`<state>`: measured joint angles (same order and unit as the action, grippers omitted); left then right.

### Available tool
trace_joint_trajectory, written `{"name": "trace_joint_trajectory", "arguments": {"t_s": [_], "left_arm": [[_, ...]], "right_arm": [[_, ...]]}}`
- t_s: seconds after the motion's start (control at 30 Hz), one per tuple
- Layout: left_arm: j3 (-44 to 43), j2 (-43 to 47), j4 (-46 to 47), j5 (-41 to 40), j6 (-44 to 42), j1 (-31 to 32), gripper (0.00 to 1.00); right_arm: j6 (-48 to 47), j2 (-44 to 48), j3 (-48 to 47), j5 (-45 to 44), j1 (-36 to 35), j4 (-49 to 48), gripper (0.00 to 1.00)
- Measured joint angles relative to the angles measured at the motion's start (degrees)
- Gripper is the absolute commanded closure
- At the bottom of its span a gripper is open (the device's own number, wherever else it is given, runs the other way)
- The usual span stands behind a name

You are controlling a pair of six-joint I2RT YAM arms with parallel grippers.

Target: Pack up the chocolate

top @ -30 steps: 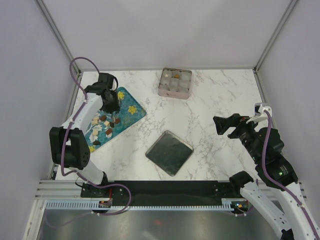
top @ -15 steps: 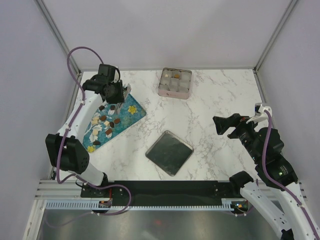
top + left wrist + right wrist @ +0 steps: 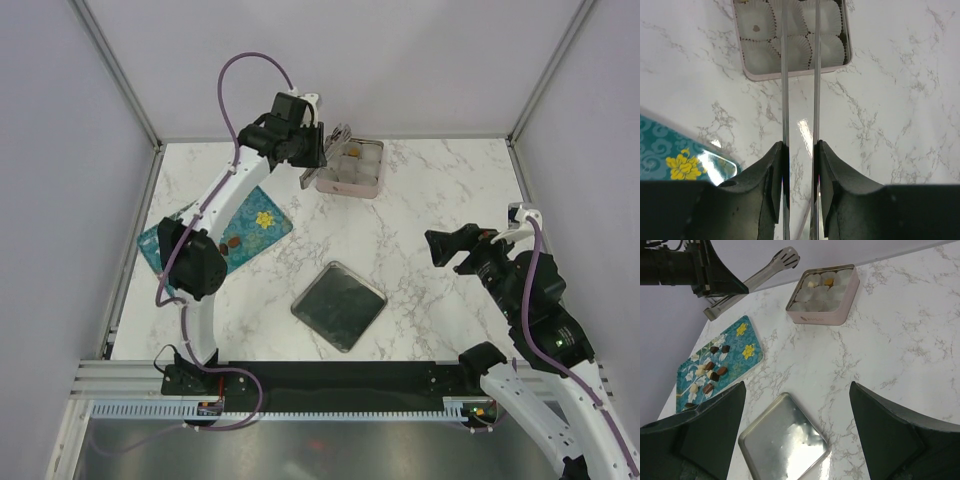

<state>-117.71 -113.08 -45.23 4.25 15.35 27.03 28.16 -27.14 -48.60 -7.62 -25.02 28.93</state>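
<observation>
Tongs (image 3: 760, 272) sit clamped in your left gripper (image 3: 800, 146), reaching over the pink tin (image 3: 825, 317) at the far edge of the table (image 3: 880, 355); you cannot tell if they carry a piece. Your right gripper (image 3: 797, 385) hangs wide open and empty at the right. Most of the chocolate (image 3: 712, 371) lies on the teal tray (image 3: 751, 359) at the left, and a couple of pieces lie in the tin.

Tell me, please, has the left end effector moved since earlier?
Yes: the left end effector, gripping tongs, went from above the teal tray rightward to the pink tin.
</observation>
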Motion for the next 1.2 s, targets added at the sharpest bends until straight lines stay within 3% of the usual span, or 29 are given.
{"name": "trace_joint_trajectory", "arguments": {"t_s": [0.23,0.73,1.2], "left_arm": [[-1.2,-8.2,7.1,2.6,0.3,0.1,0.67],[-1.2,-16.9,21.7,3.9,0.2,1.7,0.66],[-1.7,-21.1,24.9,4.0,-1.0,1.8,0.60]], "right_arm": [[-0.7,-1.2,-1.3,-0.3,0.0,-0.6,0.07],[-1.0,-1.7,-3.2,-0.5,0.0,-1.2,0.07],[-1.0,-3.1,-3.4,-1.1,0.0,-1.1,0.07]]}}
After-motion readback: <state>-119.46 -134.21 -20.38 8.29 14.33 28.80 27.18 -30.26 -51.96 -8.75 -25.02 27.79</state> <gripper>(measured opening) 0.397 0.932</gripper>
